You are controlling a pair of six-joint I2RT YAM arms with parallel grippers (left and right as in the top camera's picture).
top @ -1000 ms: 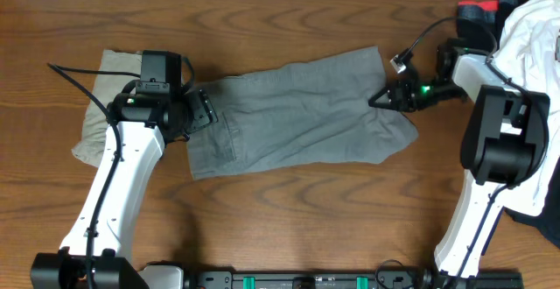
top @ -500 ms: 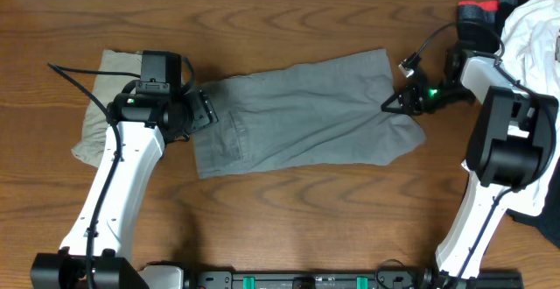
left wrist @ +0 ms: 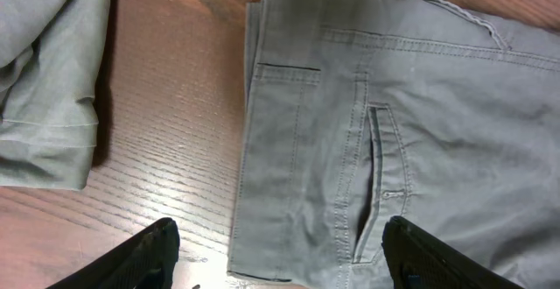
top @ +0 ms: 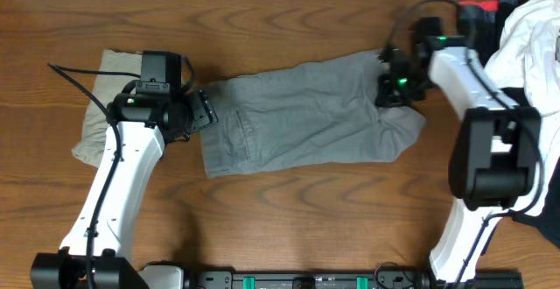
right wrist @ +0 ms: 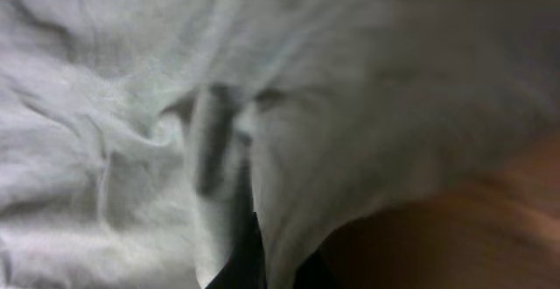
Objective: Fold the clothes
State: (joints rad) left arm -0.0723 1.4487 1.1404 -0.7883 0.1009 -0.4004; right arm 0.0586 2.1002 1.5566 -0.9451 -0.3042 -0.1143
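Note:
The medium grey shorts (top: 306,118) lie spread flat across the middle of the table, waistband to the left. My left gripper (top: 203,109) is open and hovers over the waistband edge; in the left wrist view its fingers (left wrist: 280,236) straddle the waistband corner and back pocket of the grey shorts (left wrist: 411,123) without holding them. My right gripper (top: 391,85) is shut on the leg hem at the right end; in the right wrist view grey cloth (right wrist: 114,114) is pinched between the fingers (right wrist: 262,258). The khaki-beige shorts (top: 94,105) lie folded at the far left, and also show in the left wrist view (left wrist: 44,79).
A pile of other clothes sits at the right edge: a white garment (top: 529,35), a red and black item (top: 479,10) behind it, and dark cloth (top: 542,223) lower down. Bare wood table (top: 306,228) lies in front of the shorts.
My right gripper has closed on the cloth at the leg end and risen slightly. The grey shorts have slid a little to the right. The left arm has not moved.

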